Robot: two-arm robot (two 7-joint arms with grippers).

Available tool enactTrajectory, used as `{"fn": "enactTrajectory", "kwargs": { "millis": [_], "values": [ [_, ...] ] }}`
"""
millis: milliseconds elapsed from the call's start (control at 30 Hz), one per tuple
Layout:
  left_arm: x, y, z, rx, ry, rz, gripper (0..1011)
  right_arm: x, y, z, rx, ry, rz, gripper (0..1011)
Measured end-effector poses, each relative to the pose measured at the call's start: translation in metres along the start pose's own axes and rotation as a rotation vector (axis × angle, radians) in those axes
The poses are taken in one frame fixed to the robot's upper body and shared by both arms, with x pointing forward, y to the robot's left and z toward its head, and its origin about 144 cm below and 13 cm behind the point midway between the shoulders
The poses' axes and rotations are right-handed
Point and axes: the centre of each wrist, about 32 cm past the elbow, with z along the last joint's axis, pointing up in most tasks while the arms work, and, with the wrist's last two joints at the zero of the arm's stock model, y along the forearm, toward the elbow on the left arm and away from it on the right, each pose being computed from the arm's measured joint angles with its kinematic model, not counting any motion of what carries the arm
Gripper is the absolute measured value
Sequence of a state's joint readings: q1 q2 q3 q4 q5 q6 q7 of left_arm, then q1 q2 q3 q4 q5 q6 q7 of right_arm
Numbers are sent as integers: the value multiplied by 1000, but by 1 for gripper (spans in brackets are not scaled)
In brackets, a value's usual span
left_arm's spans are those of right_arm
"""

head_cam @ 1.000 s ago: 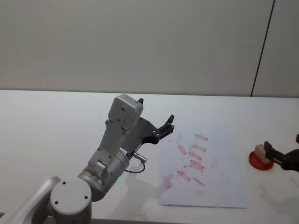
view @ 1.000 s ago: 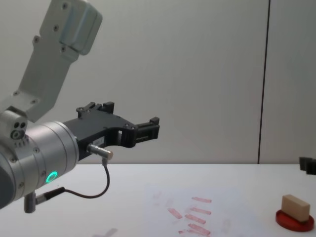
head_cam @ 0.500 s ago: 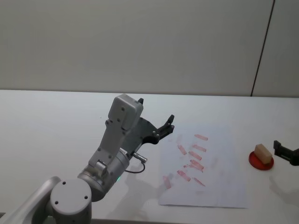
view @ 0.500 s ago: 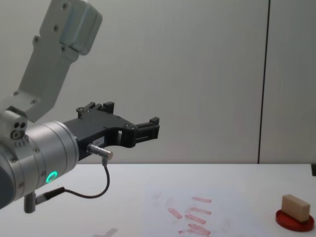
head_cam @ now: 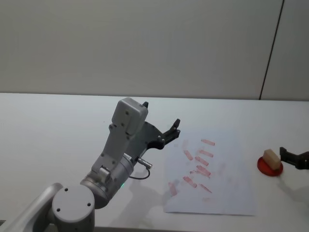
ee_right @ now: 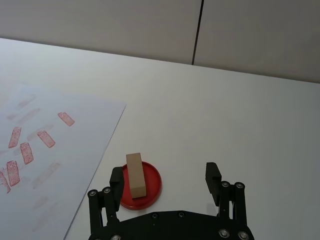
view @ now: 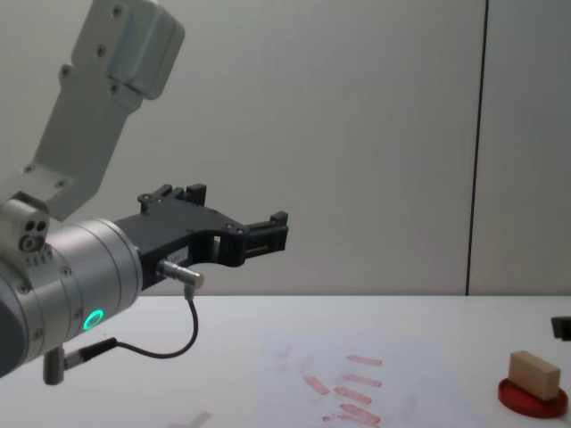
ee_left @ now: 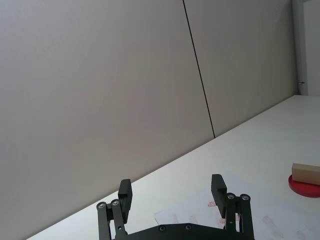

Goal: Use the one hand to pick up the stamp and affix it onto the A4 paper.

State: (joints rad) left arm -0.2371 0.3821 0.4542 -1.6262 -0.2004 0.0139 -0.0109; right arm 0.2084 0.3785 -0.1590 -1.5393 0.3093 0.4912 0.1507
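One tan wooden stamp block (head_cam: 271, 158) on one round red pad (head_cam: 265, 170), right edge; left gripper (ee_left: 171, 185), right gripper (ee_right: 165, 175): jaws spread, empty

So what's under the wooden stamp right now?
The stamp rests on a round red ink pad, which sits on the white table. The pad's middle and the stamp's underside are covered.

the stamp (head_cam: 271, 158), a light tan wooden block, lies lengthwise on a round red ink pad (head_cam: 265, 170), just right of the a4 paper (head_cam: 227, 191), a white sheet flat on the bench (head_cam: 58, 125) with oblong red marks.
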Motion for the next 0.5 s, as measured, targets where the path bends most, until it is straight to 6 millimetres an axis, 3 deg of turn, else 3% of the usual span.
{"fn": "enactTrajectory", "kwargs": {
  "millis": [500],
  "values": [
    [0,0,0,0,0,0,1002,-5,24,3,-41,-19,53,1001]
  ]
}}
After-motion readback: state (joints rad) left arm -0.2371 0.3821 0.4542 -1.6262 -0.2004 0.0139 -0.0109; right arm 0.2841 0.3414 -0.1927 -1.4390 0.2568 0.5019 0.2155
